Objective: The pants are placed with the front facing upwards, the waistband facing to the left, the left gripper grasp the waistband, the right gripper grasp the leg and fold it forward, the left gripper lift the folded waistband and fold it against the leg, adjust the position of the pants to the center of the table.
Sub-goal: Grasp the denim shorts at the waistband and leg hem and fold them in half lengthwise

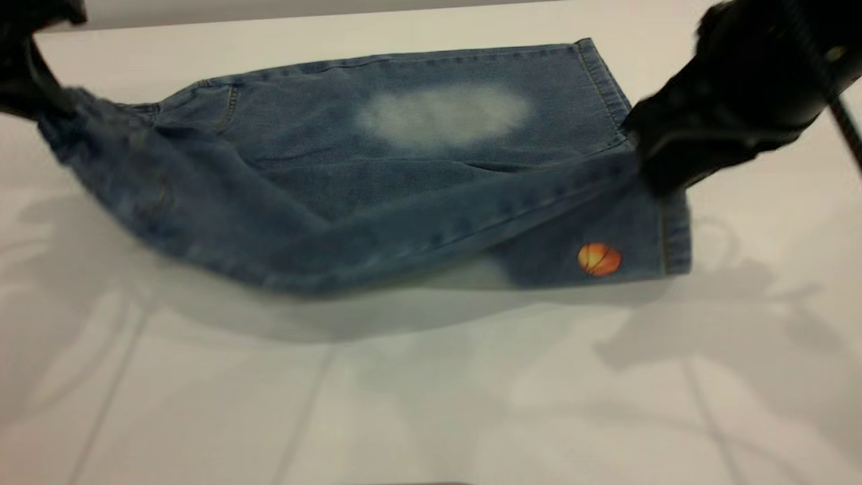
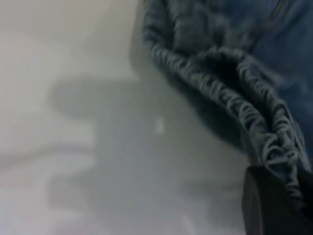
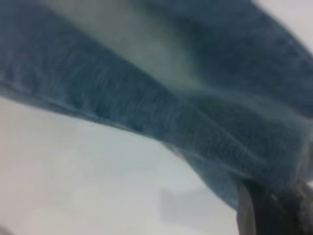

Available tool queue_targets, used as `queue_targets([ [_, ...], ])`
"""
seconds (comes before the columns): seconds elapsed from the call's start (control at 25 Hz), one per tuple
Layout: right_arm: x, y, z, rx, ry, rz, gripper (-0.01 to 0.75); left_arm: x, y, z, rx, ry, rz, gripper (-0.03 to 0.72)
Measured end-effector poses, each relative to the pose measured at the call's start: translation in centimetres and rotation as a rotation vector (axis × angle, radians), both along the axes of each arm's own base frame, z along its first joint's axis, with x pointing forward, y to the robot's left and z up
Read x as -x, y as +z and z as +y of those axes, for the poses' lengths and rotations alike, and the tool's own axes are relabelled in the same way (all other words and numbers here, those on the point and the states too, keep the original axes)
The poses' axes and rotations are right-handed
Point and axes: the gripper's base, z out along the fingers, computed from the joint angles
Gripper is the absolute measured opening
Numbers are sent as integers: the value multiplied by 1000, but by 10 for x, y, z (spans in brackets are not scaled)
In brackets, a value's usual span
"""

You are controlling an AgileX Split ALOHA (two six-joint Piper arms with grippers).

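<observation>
The blue denim pants (image 1: 377,168) lie across the white table (image 1: 431,391), waistband to the left. My left gripper (image 1: 40,101) is shut on the ruched waistband (image 2: 230,98) and holds it off the table. My right gripper (image 1: 653,168) is shut on the cuff of one leg (image 1: 471,215), which is lifted and stretched over the other leg. The far leg lies flat with its pale faded patch (image 1: 444,114) up. An orange basketball print (image 1: 599,259) shows on the turned-over cloth. In the right wrist view the denim (image 3: 186,107) hangs above the table from one dark finger (image 3: 259,210).
The table's far edge (image 1: 269,17) runs just behind the pants. Bare tabletop spreads in front of the pants, crossed by the arms' shadows (image 1: 707,337).
</observation>
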Motion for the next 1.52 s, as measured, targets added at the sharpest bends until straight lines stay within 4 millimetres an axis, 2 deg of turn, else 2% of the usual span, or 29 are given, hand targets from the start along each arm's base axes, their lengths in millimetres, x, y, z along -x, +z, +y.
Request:
queue_targets([
  [0.16,-9,4,-9,-14,-55,-53,36,-5,4,0,40,52,-64,60],
  [0.72,-48,44,-1,-81,-93,-299,36,-14,13,4,234,314,-205,60],
  [0.84,-53,43,-1,-74,-91,-332,36,-16,15,6,260,361,-232,60],
  [1.2,-69,25,-4,-53,-133,-403,36,-20,10,10,339,500,-280,60],
  [1.36,-76,23,-17,-44,-173,-407,36,-23,3,13,371,565,-297,60],
  [1.52,-88,34,-30,-50,-219,-428,36,-27,-8,15,391,620,-298,60],
])
